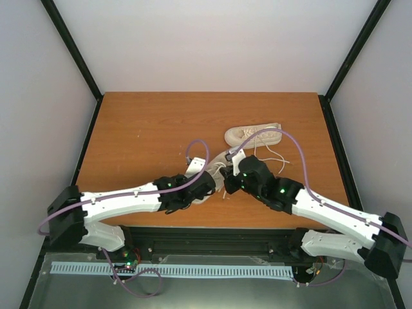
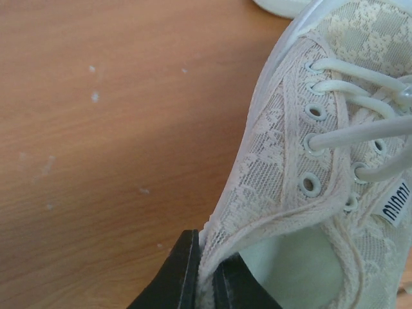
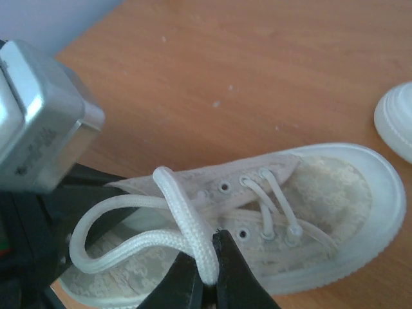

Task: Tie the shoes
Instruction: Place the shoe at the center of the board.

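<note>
Two cream lace-fabric shoes lie on the wooden table (image 1: 141, 129). The far shoe (image 1: 252, 134) lies alone, its loose laces (image 1: 275, 156) trailing toward me. The near shoe (image 1: 217, 168) sits between both arms. My left gripper (image 2: 207, 252) is shut on the fabric rim of this shoe (image 2: 283, 161) beside the opening. My right gripper (image 3: 207, 261) is shut on a thick white lace (image 3: 183, 209) that loops over the same shoe (image 3: 328, 206) above its eyelets. From above, the left gripper (image 1: 206, 185) and right gripper (image 1: 230, 181) are close together, and they hide much of the near shoe.
The other shoe's rubber toe (image 3: 396, 119) shows at the right edge of the right wrist view. The left arm's silver wrist block (image 3: 38, 116) is close on the left there. Purple cables (image 1: 196, 151) arc above both arms. Black frame posts (image 1: 80, 55) flank the table.
</note>
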